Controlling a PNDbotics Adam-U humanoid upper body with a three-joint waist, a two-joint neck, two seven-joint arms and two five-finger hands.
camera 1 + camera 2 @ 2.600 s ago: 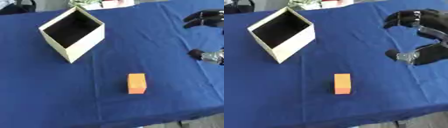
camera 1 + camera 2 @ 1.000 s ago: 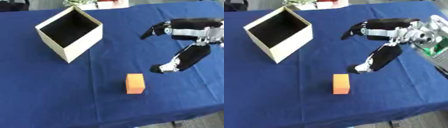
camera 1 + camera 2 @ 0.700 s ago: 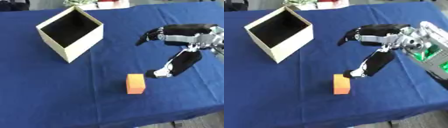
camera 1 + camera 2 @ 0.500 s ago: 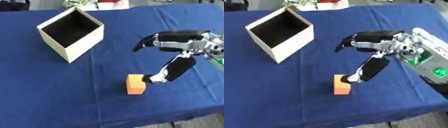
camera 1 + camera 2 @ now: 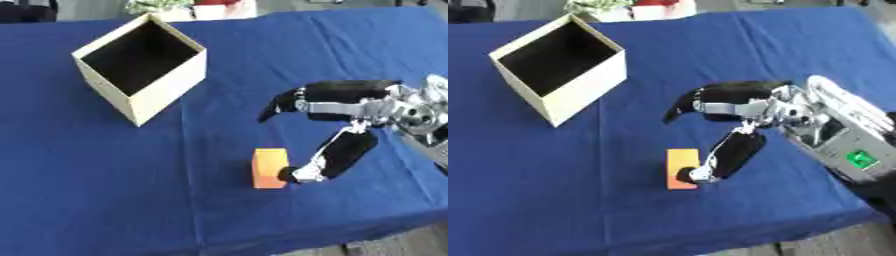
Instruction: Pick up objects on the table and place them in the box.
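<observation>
Table (image 5: 105,190) is covered in a blue cloth, a bit creased. Sitting right on it is an open cream box (image 5: 143,68), empty and dark inside, up toward the far left. An orange block (image 5: 269,168) lies nearer the front edge, well apart from the box, off to its right.

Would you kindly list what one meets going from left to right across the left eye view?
Open cream box → orange block → right hand, spread open, its thumb tip at the block's right side.
</observation>
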